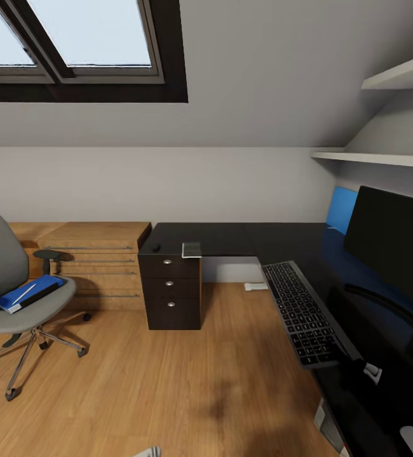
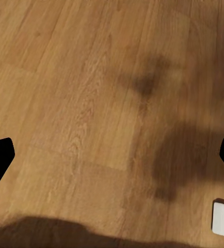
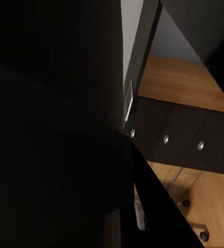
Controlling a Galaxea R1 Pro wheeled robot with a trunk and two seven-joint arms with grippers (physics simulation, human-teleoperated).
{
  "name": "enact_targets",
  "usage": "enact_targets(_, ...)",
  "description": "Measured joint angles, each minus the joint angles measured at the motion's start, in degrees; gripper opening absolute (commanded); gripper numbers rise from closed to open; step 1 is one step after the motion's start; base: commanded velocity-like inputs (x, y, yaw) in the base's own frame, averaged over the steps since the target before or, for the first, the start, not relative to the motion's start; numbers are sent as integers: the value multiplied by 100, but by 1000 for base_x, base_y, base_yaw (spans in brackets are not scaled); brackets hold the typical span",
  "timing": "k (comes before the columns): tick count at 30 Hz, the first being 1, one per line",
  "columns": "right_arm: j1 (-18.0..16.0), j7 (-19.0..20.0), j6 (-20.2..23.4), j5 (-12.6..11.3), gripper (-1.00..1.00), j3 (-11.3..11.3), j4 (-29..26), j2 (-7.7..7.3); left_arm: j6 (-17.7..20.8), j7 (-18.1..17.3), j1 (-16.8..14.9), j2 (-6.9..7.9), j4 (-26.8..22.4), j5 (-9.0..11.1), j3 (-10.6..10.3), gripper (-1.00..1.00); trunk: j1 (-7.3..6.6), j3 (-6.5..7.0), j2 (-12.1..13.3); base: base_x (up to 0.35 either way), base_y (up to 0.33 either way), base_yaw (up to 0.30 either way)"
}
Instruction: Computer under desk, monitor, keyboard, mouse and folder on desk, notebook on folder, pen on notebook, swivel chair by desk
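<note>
The swivel chair point(image 1: 3, 298) stands on the wood floor at the left, apart from the desk point(image 1: 232, 238). The blue folder point(image 1: 28, 293) lies on its seat with a thin pale stick, maybe the pen, across it. Over the edge of the black desk at the right, my right gripper holds the keyboard point(image 1: 305, 311) in front of the wide monitor point(image 1: 394, 244). At the desk's far left end are the small grey notebook point(image 1: 191, 249) and the dark mouse point(image 1: 156, 247). The computer is partly in view under the desk. My left gripper point(image 2: 112, 155) hangs open over bare floor. The right wrist view is mostly dark shapes.
Black drawers point(image 1: 169, 292) stand under the desk's left end, with low oak drawers point(image 1: 95, 260) beside them. Wall shelves point(image 1: 384, 155) hang above the monitor. A small white object point(image 1: 255, 286) rests on the floor. Open floor lies between chair and desk.
</note>
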Motion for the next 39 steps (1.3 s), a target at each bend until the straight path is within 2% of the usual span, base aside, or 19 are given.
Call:
enact_targets(13, 0, 389, 300, -19, -100, -24, 148, -49, -19, -4, -2, -29, 3, 7, -6, 100, 0, 0, 0, 0, 0, 0)
enact_targets(39, 0, 395, 310, -30, -100, -25, 151, -26, -25, -4, -2, -29, 2, 7, -15, 100, 0, 0, 0, 0, 0, 0)
